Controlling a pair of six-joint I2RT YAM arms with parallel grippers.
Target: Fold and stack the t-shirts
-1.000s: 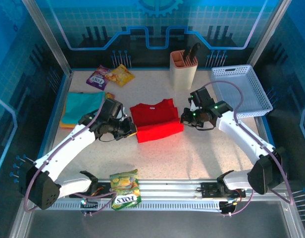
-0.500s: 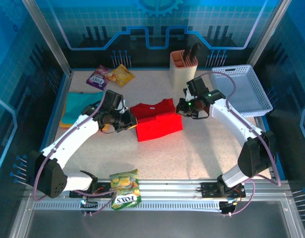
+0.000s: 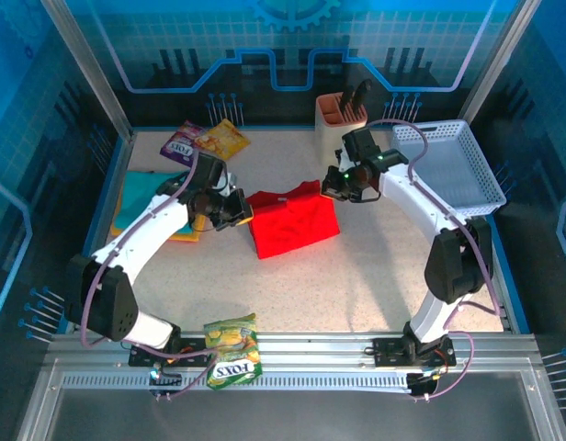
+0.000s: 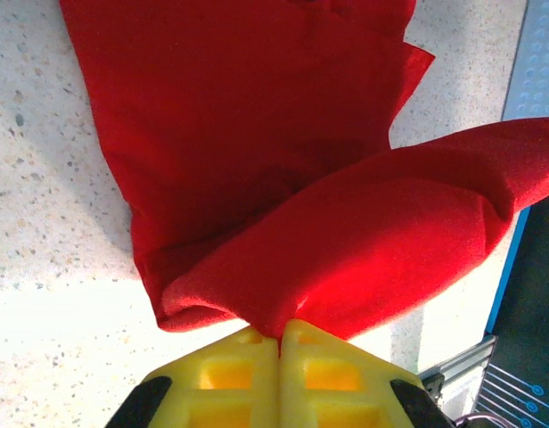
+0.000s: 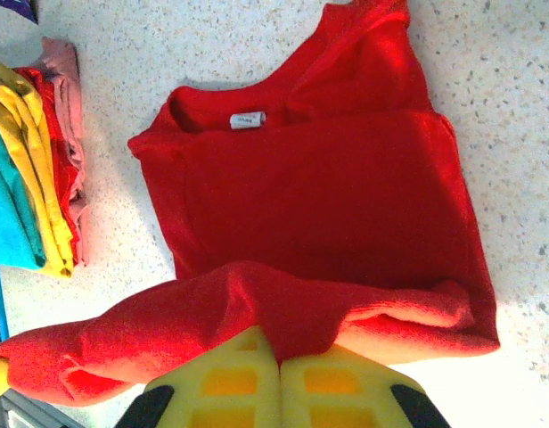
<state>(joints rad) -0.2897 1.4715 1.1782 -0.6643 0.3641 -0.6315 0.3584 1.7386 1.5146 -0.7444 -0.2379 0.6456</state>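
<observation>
Grip on the left gripper (image 4: 280,332): yellow fingers (image 4: 230,379) pressed flat against each other with no gap between them, a bunched ridge of the red t-shirt (image 4: 257,134) pinched at the tips. Same on the right gripper (image 5: 279,343): fingers (image 5: 332,383) clenched together on a thick rolled fold of that shirt's edge, cloth bulging out to either side of the pinch.

Seen from above, red t-shirt (image 3: 292,225) near the middle of the speckled table (image 3: 356,276), between the two arms. Left gripper (image 3: 235,209) at its left edge, right gripper (image 3: 333,186) at its far right corner. Partly folded into a rough rectangle, held edges raised off the surface and the rest lying flat.

From the right wrist: collar (image 5: 203,107) open with a small white label (image 5: 248,119) inside, one sleeve sticking out toward the top, body smooth apart from the lifted roll at the fingers.

Left of the red shirt, well apart from it, a folded stack: teal t-shirt (image 3: 150,188) on top, orange-yellow t-shirt (image 3: 184,233) showing beneath. Pink and red edges (image 5: 68,116) also visible in that pile from the right wrist.
</observation>
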